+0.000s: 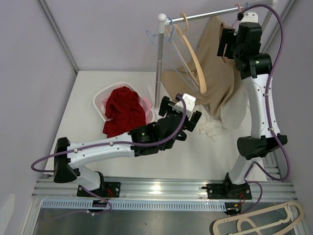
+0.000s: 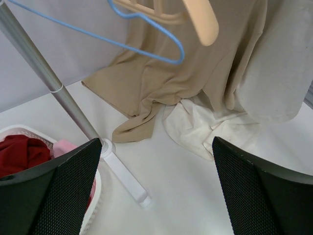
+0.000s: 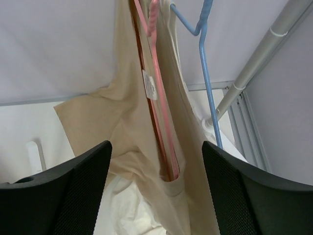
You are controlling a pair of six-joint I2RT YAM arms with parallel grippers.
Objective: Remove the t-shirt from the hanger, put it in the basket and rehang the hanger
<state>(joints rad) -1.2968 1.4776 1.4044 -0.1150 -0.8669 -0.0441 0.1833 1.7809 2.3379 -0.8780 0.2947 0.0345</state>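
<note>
Beige cloth fills most of my right wrist view: the t-shirt (image 3: 127, 127) hangs on a pink hanger (image 3: 157, 93) straight ahead of the right tool (image 3: 155, 147), its collar and label framed between the two fingers. That tool is released, fingers spread wide, and nothing is in them; I cannot tell whether either finger brushes the cloth. From the top camera the right tool (image 1: 226, 41) is raised high at the rail (image 1: 210, 14), just beside the t-shirt (image 1: 215, 73). A blue hanger (image 3: 205, 73) hooks on the rail just to the right of the pink one.

My left tool (image 1: 182, 108) is high over the desk (image 1: 88, 132), also released and empty, fingers well apart. Ahead of the left tool (image 2: 156, 147) the t-shirt (image 2: 161, 78) hem has pooled on the desk (image 2: 186, 205), with a crumpled white cloth (image 2: 200, 127) touching it on the right. Above that tool hang a bare cream hanger (image 2: 200, 19) and a blue wire hanger (image 2: 146, 41). The stand's pole (image 2: 49, 83) rises to its left, and further left is a white basket (image 2: 29, 131) with a red garment (image 2: 19, 152) inside.
</note>
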